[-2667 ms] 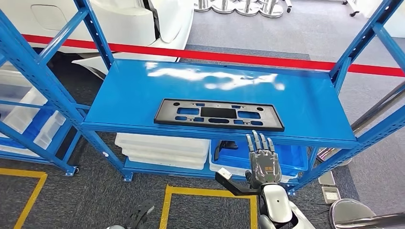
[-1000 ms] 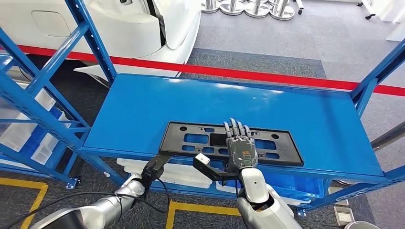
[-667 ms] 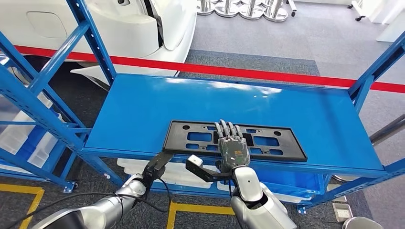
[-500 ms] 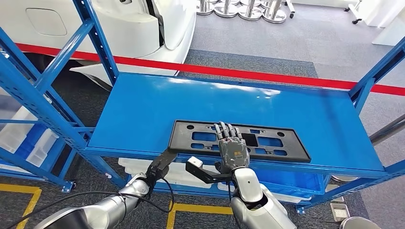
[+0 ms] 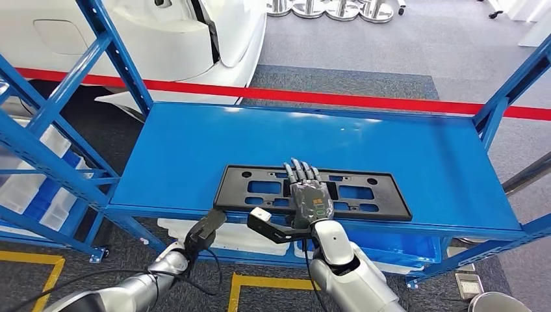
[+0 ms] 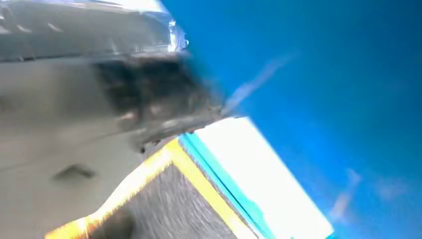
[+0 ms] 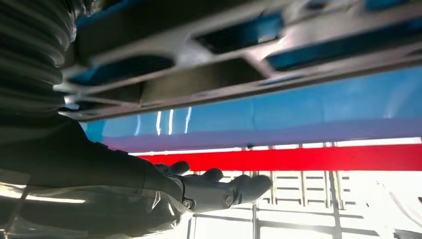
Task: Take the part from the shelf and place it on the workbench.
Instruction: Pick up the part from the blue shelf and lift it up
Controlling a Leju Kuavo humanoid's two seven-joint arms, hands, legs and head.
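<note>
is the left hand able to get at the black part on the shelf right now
Probably yes: the left hand sits at the shelf's front edge by the black part's near left corner, with nothing between them.

My two arms are silver; the right hand (image 5: 310, 197) has dark grey fingers and a small orange mark, a black cable runs along the left arm (image 5: 130, 291).

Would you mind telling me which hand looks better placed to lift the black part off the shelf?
Likely the right hand: it lies flat on the middle of the black part. The left hand sits below the blue shelf edge, near the part's corner.
</note>
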